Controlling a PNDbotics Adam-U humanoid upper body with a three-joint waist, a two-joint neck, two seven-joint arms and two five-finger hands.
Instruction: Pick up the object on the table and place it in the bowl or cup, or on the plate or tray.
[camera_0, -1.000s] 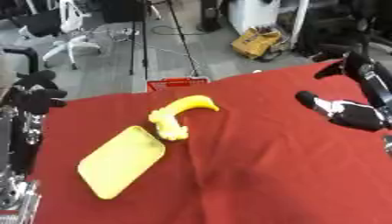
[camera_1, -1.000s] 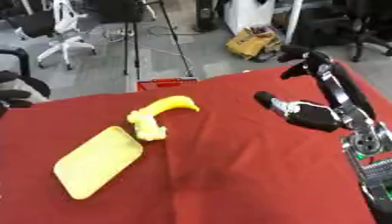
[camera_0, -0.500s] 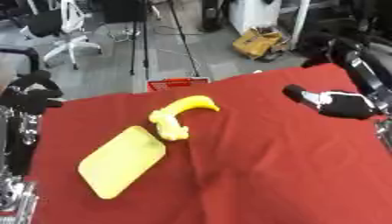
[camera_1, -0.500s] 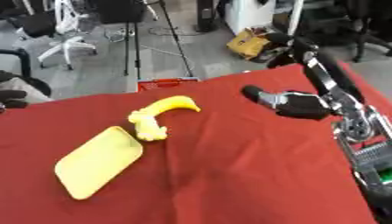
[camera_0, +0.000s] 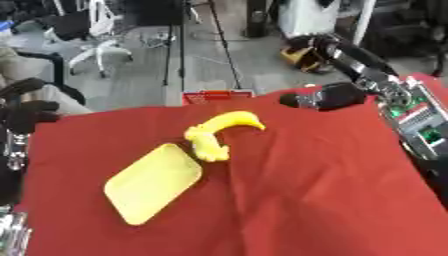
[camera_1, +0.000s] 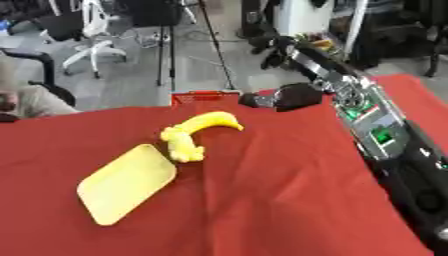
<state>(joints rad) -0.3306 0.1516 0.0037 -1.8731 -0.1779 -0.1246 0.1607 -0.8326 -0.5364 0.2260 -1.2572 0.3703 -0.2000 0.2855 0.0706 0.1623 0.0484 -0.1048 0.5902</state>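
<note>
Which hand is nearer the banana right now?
Right. The right hand hovers just beyond and right of the banana; the left hand sits at the table's far left edge.

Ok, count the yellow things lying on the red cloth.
3. A yellow tray lies towards the near left, and a lumpy yellow thing with a banana against it lies just beyond its far corner, touching or nearly touching it. Nothing else yellow shows on the cloth.

Grey floor (camera_0: 140, 75) beyond the red table (camera_0: 315, 190), office chair (camera_0: 87, 30) at left
</note>
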